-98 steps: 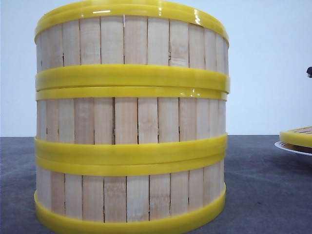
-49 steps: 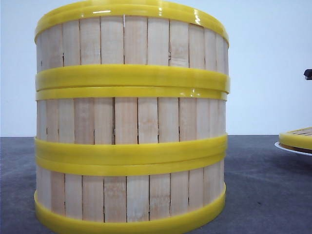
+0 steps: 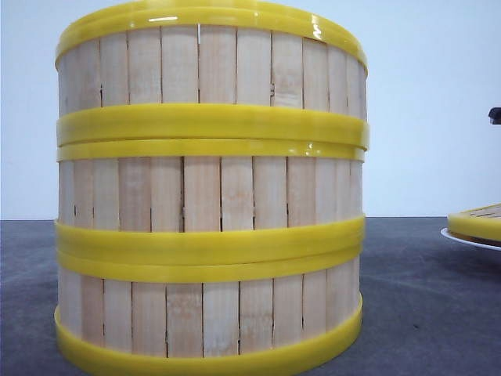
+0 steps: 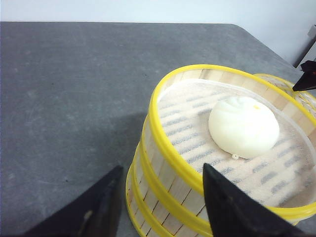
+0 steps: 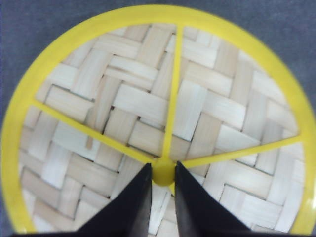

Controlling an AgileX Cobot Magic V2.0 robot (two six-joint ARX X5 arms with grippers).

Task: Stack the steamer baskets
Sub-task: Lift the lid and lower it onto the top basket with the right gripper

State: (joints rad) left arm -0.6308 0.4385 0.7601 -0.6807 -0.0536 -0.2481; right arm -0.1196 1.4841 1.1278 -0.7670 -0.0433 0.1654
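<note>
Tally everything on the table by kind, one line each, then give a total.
Steamer baskets: 3, stacked in one tower
Steamed bun: 1, in the top basket
Woven lid: 1, yellow-rimmed, below the right gripper
White plate: 1, under the lid
Total: 6

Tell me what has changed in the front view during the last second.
Almost nothing. A small dark part at the right edge shifted slightly, barely noticeable. The stack of three steamer baskets stayed in place, and so did the lid on the white plate.
</note>
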